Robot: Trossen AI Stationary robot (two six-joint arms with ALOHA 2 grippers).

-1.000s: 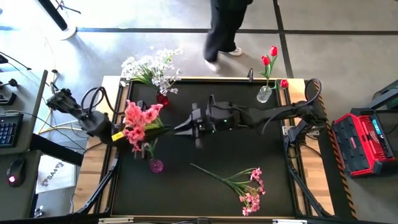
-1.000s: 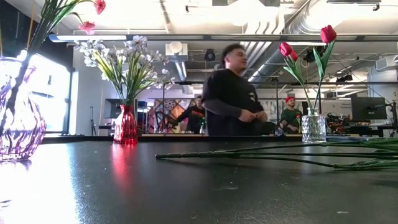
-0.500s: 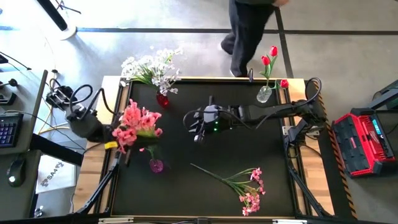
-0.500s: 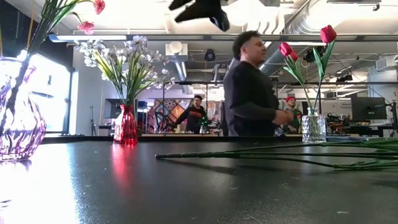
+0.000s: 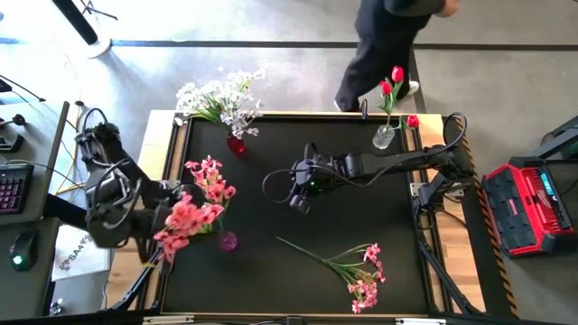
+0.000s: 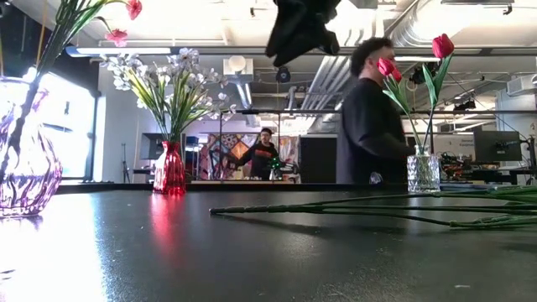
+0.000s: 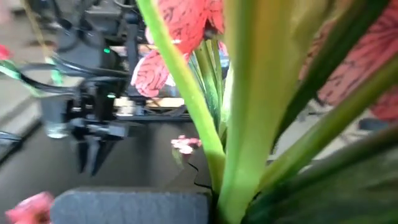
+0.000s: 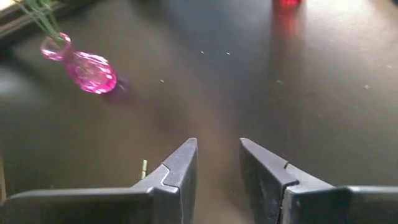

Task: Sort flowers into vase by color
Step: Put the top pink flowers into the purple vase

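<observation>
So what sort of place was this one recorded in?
Probably an open robotics lab or workshop: exposed silver ceiling ducts run overhead, a black worktable stands on bare concrete floor beside a red-and-black equipment case, and a person in dark clothes walks past.

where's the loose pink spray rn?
High view: the loose pink spray lies flat on the table's near-right part, blossoms toward the front edge, below the right pincer.

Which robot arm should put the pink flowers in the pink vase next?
The left one, probably. The left gripper is already shut on a pink flower bunch right beside the pink vase. The right gripper hangs empty above the middle of the table, open.
</observation>
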